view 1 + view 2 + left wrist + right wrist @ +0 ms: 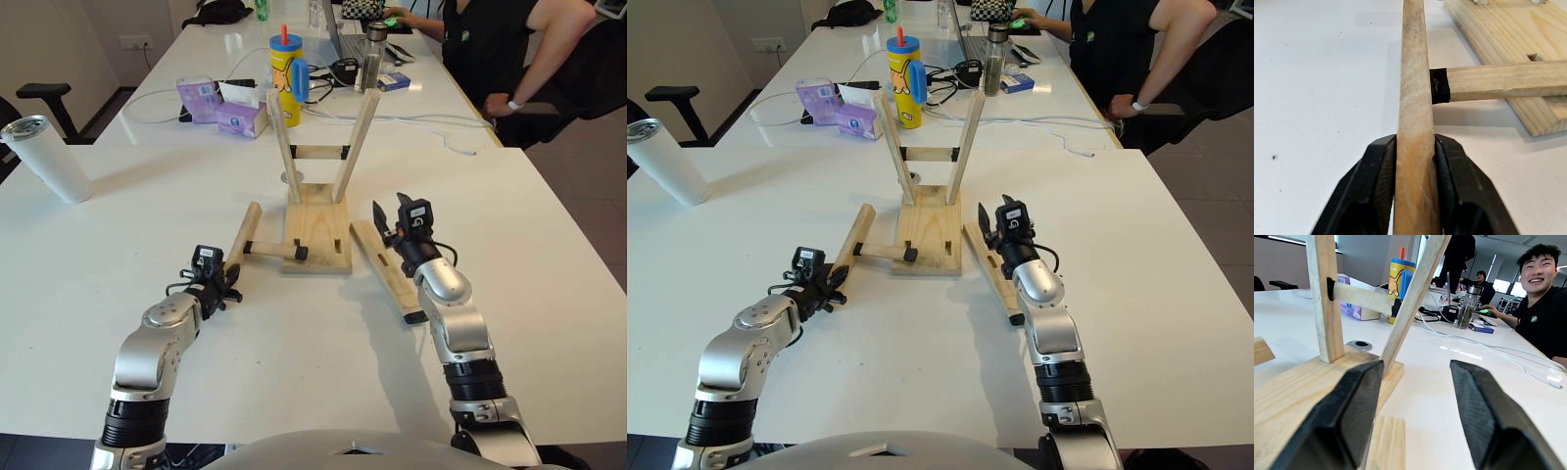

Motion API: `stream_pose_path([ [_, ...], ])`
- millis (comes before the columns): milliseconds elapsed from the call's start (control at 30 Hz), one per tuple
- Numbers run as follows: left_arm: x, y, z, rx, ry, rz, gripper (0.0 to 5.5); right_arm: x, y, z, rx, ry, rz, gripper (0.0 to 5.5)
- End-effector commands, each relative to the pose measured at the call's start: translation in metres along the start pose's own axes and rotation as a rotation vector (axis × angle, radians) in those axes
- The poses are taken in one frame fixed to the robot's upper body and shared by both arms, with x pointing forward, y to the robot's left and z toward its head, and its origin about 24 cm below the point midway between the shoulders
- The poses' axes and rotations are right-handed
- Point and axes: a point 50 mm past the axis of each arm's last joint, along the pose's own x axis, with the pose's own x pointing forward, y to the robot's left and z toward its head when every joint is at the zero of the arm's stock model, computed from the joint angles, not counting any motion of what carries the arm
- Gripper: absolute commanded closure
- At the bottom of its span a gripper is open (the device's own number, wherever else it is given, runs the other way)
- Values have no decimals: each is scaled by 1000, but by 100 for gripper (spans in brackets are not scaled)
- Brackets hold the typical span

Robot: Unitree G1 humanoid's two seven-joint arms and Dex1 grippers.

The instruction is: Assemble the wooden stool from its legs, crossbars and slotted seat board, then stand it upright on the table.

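Seat board [318, 235] flat on the table [147, 225], dead centre, with two upright legs [282, 147] rising from it and an upper crossbar [318, 152] bridging them. To its left a third leg [245, 230] lies on the table, and a lower crossbar [269, 249] runs from it across to the board's near edge.

The left gripper [227, 277] is down at that leg's near end, black fingers [1383, 166] pressed tight against both sides of the wood. The tip of the leg is buried between them, and the leg's far end runs off the edge of the left wrist view.

On the right, the right gripper [392, 213] hangs just beside the board's right edge, jaws spread wide with nothing in them. A loose leg [991, 266] lies on the table directly under it. The forearm covers part of that leg, so its full shape is hard to read. How the lower crossbar meets the board is not clear.
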Motion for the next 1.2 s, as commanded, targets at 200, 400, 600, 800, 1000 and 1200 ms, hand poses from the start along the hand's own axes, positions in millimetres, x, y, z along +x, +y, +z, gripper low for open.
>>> stream_pose_path([
  [200,-3,6,40,-233,-349,-24,445,16,-5,22,98,-42,31,300],
  [400,-21,-8,75,-591,-598,-332,445,35,-8,57,523,-45,185,300],
  [600,-37,-35,77,-672,-565,-735,445,43,-6,92,885,-29,448,300],
  [800,-39,-43,73,-664,-496,-887,445,45,-9,114,1010,-30,621,300],
  [1000,-38,-47,79,-632,-483,-957,445,37,-7,124,1098,-26,780,300],
  [1200,-42,-54,89,-612,-511,-1050,445,30,-5,132,1191,-30,893,300],
])
